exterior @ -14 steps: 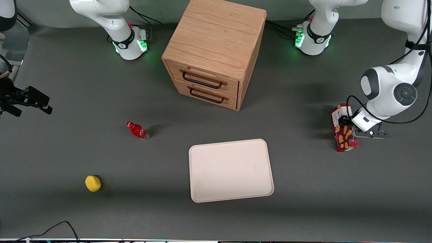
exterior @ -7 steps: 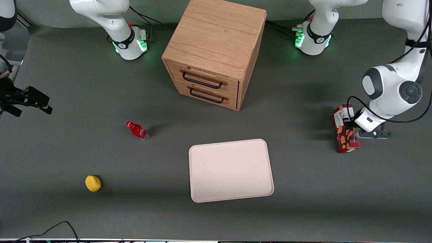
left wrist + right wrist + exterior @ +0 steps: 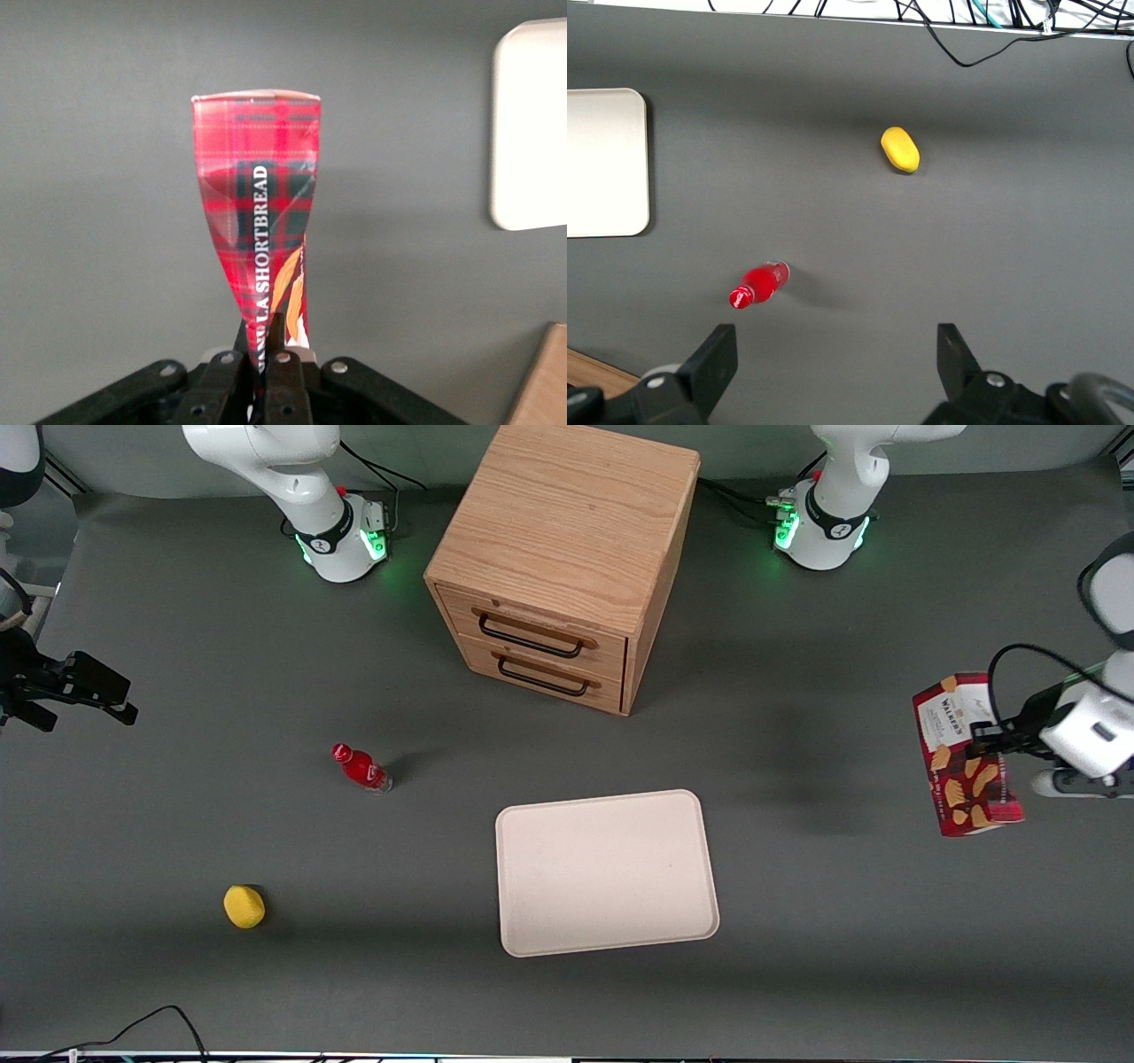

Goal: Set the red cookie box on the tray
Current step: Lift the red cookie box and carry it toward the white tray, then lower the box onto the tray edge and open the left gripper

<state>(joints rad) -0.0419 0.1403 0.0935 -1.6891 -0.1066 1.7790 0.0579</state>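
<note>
Left gripper (image 3: 266,367) is clamping the red cookie box (image 3: 966,755) by one narrow edge, fingers pinched tight on the cardboard, which is visibly twisting along its length in the wrist view. The box (image 3: 259,230) is hanging in the air above the table (image 3: 797,957), toward the working arm's end, white label end pointing away from the front camera. The tray (image 3: 606,872) is lying flat, well apart from the box, nearer the front camera than the wooden drawer cabinet (image 3: 563,558). Small red bottle (image 3: 361,768) and yellow object (image 3: 244,906) are sitting toward the parked arm's end.
</note>
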